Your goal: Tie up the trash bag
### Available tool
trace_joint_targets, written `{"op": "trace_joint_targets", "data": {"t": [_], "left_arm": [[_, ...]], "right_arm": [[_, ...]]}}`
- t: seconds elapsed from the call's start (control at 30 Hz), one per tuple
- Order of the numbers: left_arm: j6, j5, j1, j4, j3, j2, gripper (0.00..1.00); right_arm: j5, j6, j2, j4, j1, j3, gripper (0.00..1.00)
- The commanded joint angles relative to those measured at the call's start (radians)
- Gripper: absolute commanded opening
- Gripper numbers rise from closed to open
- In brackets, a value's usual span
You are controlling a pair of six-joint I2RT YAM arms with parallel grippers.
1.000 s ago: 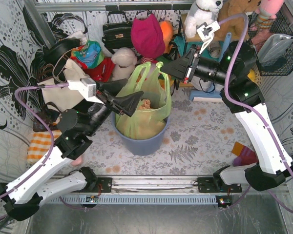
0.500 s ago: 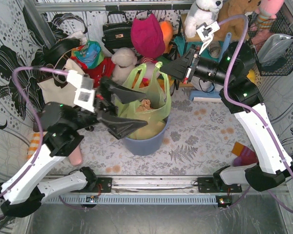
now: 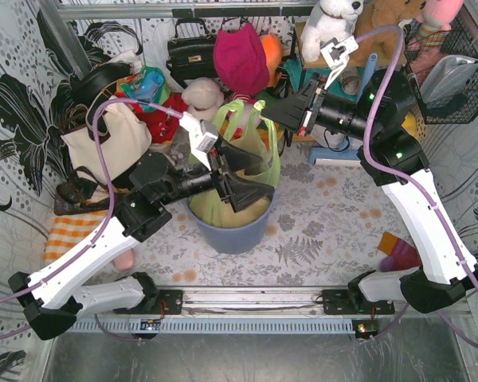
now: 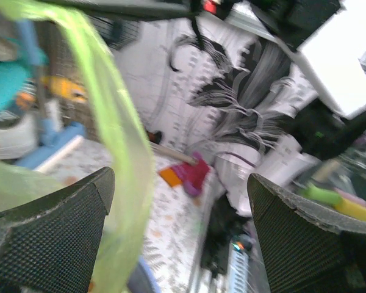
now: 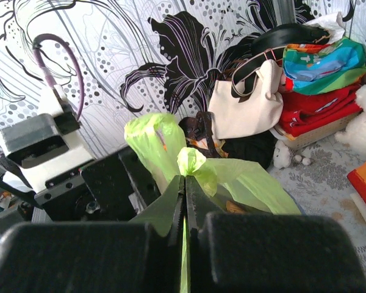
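Note:
The lime-green trash bag [image 3: 209, 208] stands in a blue-grey round bin [image 3: 239, 235], with tan paper showing through it. My right gripper [image 3: 272, 111] is shut on the bag's far handle and holds it up; in the right wrist view the green plastic [image 5: 192, 162] bunches out past the shut right gripper [image 5: 185, 181]. My left gripper [image 3: 269, 183] hangs wide open over the bag's mouth. In the left wrist view a green handle strip [image 4: 119, 140] runs down between the fingers of the left gripper [image 4: 180, 183], close to the left finger [image 4: 49, 235].
A cream tote bag [image 3: 115, 139] and an orange checked cloth [image 3: 64, 235] lie at the left. A black handbag [image 3: 191, 52], a magenta pouch [image 3: 240, 60] and plush toys [image 3: 331, 20] crowd the back. A wire basket [image 3: 454, 68] hangs at the right.
My left arm has swung right, bringing its open gripper from the bag's left side to over the bag's mouth. The right arm and its hold are unchanged.

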Motion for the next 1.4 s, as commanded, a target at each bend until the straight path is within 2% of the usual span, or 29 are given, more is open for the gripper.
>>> {"op": "trace_joint_targets", "data": {"t": [0.0, 0.23, 0.37, 0.6, 1.07, 1.2, 1.37], "left_arm": [[0.123, -0.341, -0.018, 0.066, -0.045, -0.03, 0.98], [0.218, -0.538, -0.039, 0.284, -0.139, -0.038, 0.98], [0.246, -0.546, -0.046, 0.433, -0.184, -0.047, 0.98], [0.268, -0.504, -0.057, 0.564, -0.196, -0.016, 0.98], [0.314, -0.511, -0.089, 0.694, -0.209, 0.012, 0.98], [0.351, -0.51, -0.105, 0.711, -0.184, 0.035, 0.98], [0.421, -0.531, -0.127, 0.726, -0.177, 0.047, 0.98]], "right_arm": [[0.003, -0.002, -0.021, 0.045, 0.004, -0.013, 0.0], [-0.003, -0.018, -0.019, 0.034, 0.004, 0.001, 0.0], [-0.002, -0.037, -0.003, 0.025, 0.005, 0.044, 0.0], [-0.044, -0.039, 0.057, 0.033, 0.004, 0.162, 0.0], [-0.161, -0.054, -0.042, 0.151, 0.005, -0.056, 0.0], [-0.218, -0.044, -0.047, 0.19, 0.004, -0.078, 0.0], [-0.217, -0.056, -0.052, 0.186, 0.004, -0.077, 0.0]]}}
